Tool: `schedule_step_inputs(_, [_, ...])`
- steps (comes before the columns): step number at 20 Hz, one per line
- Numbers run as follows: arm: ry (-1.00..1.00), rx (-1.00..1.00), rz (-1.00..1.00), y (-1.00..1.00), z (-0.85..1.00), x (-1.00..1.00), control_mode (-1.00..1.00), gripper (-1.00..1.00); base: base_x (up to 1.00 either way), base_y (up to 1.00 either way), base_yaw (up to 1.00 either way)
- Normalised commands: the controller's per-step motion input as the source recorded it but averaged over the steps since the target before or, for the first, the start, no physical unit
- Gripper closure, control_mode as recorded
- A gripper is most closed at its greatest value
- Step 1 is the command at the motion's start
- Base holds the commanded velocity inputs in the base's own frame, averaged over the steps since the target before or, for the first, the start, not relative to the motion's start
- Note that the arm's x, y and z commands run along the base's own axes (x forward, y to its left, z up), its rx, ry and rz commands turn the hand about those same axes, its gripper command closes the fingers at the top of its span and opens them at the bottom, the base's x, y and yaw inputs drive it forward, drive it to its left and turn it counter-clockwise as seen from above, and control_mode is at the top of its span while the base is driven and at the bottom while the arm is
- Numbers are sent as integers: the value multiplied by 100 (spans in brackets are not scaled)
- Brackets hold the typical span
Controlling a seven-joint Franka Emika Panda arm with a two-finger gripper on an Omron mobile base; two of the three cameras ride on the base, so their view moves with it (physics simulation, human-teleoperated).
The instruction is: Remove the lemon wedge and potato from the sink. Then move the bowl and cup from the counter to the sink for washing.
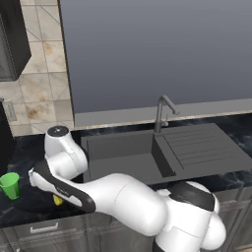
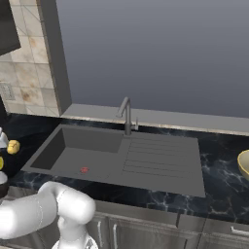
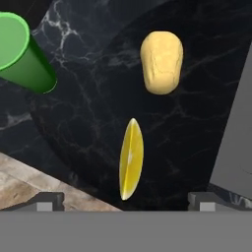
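Where countertop: lemon wedge (image 3: 131,160) lengthwise toward potato (image 3: 161,62)

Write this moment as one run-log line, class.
gripper: open, above lemon wedge | lemon wedge, potato: on counter | sink: small red spot in basin | cup, bowl: on counter

The white arm rises from the base, bends at a bulky elbow and reaches low and out to the robot's left, its dark-banded forearm lying nearly level; the wrist turns down at the far end, so the hand points at the surface beneath it; the gripper (image 3: 125,202) stands wide open, its two dark fingertips (image 3: 45,201) set far apart at either side of the hand view, with nothing held between them; the jaws hang above the surface, touching nothing; in the right base view the arm shows as a pale, rounded link at the lower left.
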Motion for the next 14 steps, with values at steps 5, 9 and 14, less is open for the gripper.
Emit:
schedule_step_inputs(5, [1, 0, 0, 6, 19, 0, -100, -100, 0, 0, 0])
schedule_step_inputs(9, [2, 0, 0, 9, 18, 0, -100, -100, 0, 0, 0])
schedule_step_inputs(14, [4, 0, 0, 13, 16, 3, -100, -100, 0, 0, 0])
